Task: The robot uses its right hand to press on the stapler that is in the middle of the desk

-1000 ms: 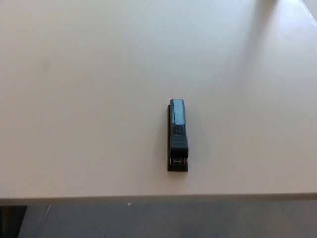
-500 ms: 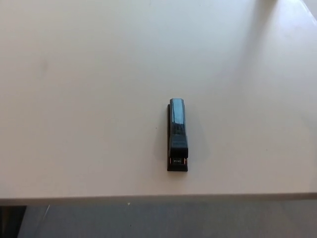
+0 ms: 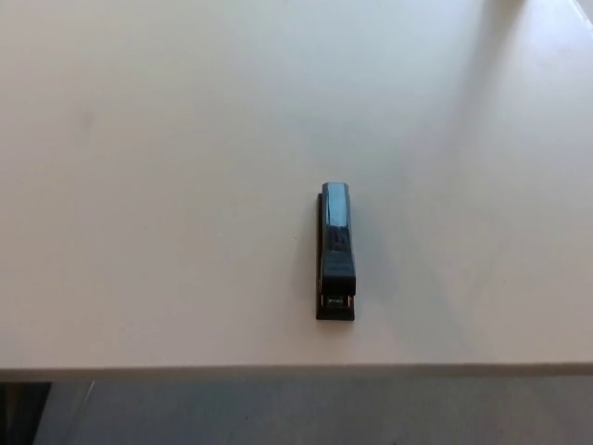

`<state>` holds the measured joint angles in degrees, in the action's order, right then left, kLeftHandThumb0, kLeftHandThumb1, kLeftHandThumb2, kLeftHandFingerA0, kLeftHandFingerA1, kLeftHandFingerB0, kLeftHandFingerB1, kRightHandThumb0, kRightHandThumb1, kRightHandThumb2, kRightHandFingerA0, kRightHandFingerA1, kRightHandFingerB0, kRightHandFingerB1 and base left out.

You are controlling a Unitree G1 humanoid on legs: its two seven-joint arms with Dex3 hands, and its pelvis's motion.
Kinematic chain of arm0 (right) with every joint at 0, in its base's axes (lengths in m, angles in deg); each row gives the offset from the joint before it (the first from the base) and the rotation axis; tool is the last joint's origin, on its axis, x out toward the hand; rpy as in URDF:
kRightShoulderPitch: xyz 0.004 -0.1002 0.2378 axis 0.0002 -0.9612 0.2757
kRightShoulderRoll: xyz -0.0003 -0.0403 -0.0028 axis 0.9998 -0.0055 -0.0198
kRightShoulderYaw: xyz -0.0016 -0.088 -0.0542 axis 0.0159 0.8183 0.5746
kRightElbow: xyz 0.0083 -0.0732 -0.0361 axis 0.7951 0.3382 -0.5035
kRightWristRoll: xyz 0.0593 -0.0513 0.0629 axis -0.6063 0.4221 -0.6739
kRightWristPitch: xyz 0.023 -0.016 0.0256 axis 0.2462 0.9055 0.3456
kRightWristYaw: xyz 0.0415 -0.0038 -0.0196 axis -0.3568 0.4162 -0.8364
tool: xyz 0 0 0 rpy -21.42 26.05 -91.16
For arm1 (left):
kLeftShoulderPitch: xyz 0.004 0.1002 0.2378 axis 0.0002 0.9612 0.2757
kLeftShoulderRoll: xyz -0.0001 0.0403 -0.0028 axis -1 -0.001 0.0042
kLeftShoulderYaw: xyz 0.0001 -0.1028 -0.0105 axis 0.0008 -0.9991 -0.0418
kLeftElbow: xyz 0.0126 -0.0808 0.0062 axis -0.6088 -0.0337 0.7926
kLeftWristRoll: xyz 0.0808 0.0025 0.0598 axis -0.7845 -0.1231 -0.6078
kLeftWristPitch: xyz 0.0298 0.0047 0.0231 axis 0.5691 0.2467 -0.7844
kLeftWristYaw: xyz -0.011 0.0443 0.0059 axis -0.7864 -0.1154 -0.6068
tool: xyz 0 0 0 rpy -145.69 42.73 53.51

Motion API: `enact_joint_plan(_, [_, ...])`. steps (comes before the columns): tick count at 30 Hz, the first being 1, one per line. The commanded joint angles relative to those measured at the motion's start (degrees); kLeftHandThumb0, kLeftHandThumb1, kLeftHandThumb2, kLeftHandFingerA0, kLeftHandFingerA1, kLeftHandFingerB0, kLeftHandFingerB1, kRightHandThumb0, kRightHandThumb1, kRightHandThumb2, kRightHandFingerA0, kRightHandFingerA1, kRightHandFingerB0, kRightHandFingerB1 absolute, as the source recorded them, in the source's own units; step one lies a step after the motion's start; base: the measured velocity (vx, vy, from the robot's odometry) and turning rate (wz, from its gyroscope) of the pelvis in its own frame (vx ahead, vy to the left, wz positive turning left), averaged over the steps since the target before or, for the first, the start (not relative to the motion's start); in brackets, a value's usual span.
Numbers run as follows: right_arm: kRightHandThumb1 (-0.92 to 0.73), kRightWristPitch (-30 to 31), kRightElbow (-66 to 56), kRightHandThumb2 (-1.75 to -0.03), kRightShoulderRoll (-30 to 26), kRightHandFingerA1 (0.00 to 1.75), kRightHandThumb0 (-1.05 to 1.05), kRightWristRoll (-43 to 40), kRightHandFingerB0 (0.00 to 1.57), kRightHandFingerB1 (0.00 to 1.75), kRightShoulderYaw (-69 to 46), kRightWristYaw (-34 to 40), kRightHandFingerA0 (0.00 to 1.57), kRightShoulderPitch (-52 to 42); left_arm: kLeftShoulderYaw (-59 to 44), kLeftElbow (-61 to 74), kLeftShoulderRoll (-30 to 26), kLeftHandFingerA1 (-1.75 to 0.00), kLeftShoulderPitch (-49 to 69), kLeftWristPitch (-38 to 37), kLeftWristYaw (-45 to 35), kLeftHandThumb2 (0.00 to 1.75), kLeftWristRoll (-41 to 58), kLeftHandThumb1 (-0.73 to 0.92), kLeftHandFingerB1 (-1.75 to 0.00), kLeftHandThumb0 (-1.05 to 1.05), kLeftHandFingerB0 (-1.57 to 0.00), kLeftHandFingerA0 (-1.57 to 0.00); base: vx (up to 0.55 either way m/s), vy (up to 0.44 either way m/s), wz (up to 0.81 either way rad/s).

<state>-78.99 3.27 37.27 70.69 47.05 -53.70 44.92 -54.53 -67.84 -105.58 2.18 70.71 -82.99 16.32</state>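
A dark blue-black stapler (image 3: 335, 250) lies flat on the white desk (image 3: 167, 185), a little right of centre. Its long axis runs away from me, and its mouth end points toward the desk's near edge. Nothing touches it. Neither of my hands shows in the head view.
The desk's near edge (image 3: 278, 371) runs across the bottom of the picture, with grey floor (image 3: 306, 413) below it. A soft shadow falls over the far right corner of the desk (image 3: 500, 56).
The whole picture has shifted by a few pixels, so the camera moved slightly. The stapler itself lies where it was.
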Motion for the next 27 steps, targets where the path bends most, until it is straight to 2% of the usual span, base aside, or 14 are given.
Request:
enact_joint_plan(1, [-0.79, 9.66, -11.21, -0.72, 5.33, 1.1, -0.09, -7.28, 0.81, 0.96, 3.43, -7.27, 1.25, -0.83, -0.45, -0.8, -2.18, -0.49, 0.16, -2.56, -1.16, 1.07, 0.99, 0.67, -0.47, -0.64, -0.02, -0.04, 0.01, -0.006, 0.07])
enact_joint_plan(4, [-0.76, 13.44, -19.97, -0.85, 6.36, 1.2, -0.07, -13.01, 0.79, 1.04, 1.78, -8.68, 1.25, -4.74, -0.41, -1.16, -2.29, -0.43, -0.22, -2.36, -1.57, 0.7, 1.07, 0.92, -0.39, -0.63, -0.09, -0.12, 0.0, -0.004, 0.05])
enact_joint_plan(5, [-0.76, 15.85, -21.29, -0.84, 7.5, 1.22, -0.07, -13.37, 0.79, 1.07, 2.4, -8.04, 1.25, -4.86, -0.37, -1.13, -2.14, -0.51, -0.15, -2.64, -1.4, 1.06, 1.01, 0.67, -0.47, -0.67, -0.02, -0.09, 0.0, 0.0, 0.0])
enact_joint_plan(6, [-0.77, 15.77, -20.46, -0.8, 8.64, 1.23, -0.06, -13.65, 0.79, 1.06, 3.18, -8.44, 1.24, -4.6, -0.22, -1.02, -2.18, -0.43, -0.01, -2.9, -1.07, 0.7, 0.73, 0.92, -0.39, -0.64, -0.1, -0.13, 0.0, 0.0, 0.0])
enact_joint_plan(7, [-0.76, 16.25, -19.42, -0.82, 10.21, 1.23, -0.04, -13.95, 0.79, 1.06, 4.12, -8.54, 1.23, -4.2, -0.26, -0.9, -2.15, -0.5, 0.04, -3.0, -1.26, 1.05, 0.84, 0.68, -0.46, -0.7, -0.01, -0.07, 0.0, 0.0, 0.0])
enact_joint_plan(13, [-0.76, 12.51, -6.0, -0.76, 17.36, 1.11, -0.1, -13.79, 0.8, 0.99, 5.86, -11.98, 1.23, -1.75, -0.45, -0.58, -2.05, -0.5, -0.2, -3.03, -2.47, 1.06, 1.52, 0.66, -0.45, -0.69, -0.01, -0.06, 0.0, 0.0, 0.0])
enact_joint_plan(14, [-0.77, 12.08, -3.91, -0.73, 18.14, 1.13, -0.1, -13.19, 0.78, 1.01, 5.93, -12.1, 1.21, -1.37, -0.46, -0.52, -2.06, -0.43, -0.12, -2.97, -2.53, 0.7, 1.59, 0.92, -0.38, -0.65, -0.08, -0.12, 0.0, 0.0, 0.0])
enact_joint_plan(16, [-0.77, 10.84, 1.48, -0.68, 20.31, 1.23, -0.14, -13.54, 0.81, 1.03, 5.32, -13.08, 1.16, -0.31, -0.08, -0.31, -2.29, -0.48, -0.19, -2.55, -2.18, 1.06, 1.21, 0.68, -0.43, -0.73, -0.04, -0.02, 0.0, 0.0, 0.0])
enact_joint_plan(19, [-0.77, 9.36, 8.93, -0.68, 22.02, 1.21, -0.15, -12.83, 0.82, 1.09, 5.24, -14.48, 1.16, 0.94, -0.1, -0.72, -2.36, -0.42, -0.45, -2.54, -2.23, 0.7, 1.34, 0.92, -0.36, -0.65, -0.07, -0.1, 0.01, 0.0, 0.02])
enact_joint_plan(20, [-0.77, 9.76, 11.11, -0.68, 22.09, 1.22, -0.18, -11.12, 0.8, 1.07, 5.96, -13.84, 1.15, 1.14, 0.28, -0.6, -2.57, -0.47, -0.32, -2.64, -2.21, 1.06, 0.89, 0.69, -0.43, -0.76, -0.04, -0.02, 0.0, 0.0, 0.0])
enact_joint_plan(21, [-0.78, 8.51, 14.23, -0.68, 23.16, 1.23, -0.16, -11.8, 0.78, 1.07, 5.8, -14.93, 1.15, 1.24, -0.31, -0.72, -2.4, -0.41, -0.41, -2.94, -3.39, 0.7, 1.88, 0.92, -0.35, -0.67, -0.06, -0.09, 0.0, 0.0, 0.0])
enact_joint_plan(24, [-0.76, 7.36, 19.7, -0.7, 24.47, 1.2, -0.15, -11.0, 0.76, 1.08, 6.24, -15.69, 1.16, 1.72, -0.21, -0.6, -2.29, -0.49, -0.5, -2.72, -3.45, 1.06, 1.87, 0.67, -0.43, -0.76, -0.03, -0.05, 0.0, 0.0, 0.0])
enact_joint_plan(26, [-0.77, 6.23, 23.99, -0.69, 25.99, 1.25, -0.16, -10.5, 0.72, 1.12, 6.75, -15.98, 1.13, 2.16, -0.08, -0.48, -2.38, -0.43, -0.35, -3.06, -3.64, 0.69, 1.73, 0.92, -0.37, -0.69, -0.07, -0.12, 0.0, 0.0, 0.0])
enact_joint_plan(27, [-0.78, 6.32, 26.33, -0.63, 26.9, 1.21, -0.19, -10.34, 0.73, 1.1, 7.09, -16.23, 1.15, 2.37, 0.03, -0.63, -2.49, -0.5, -0.31, -3.27, -3.52, 1.06, 1.5, 0.67, -0.44, -0.77, -0.04, -0.05, 0.0, 0.0, 0.0])
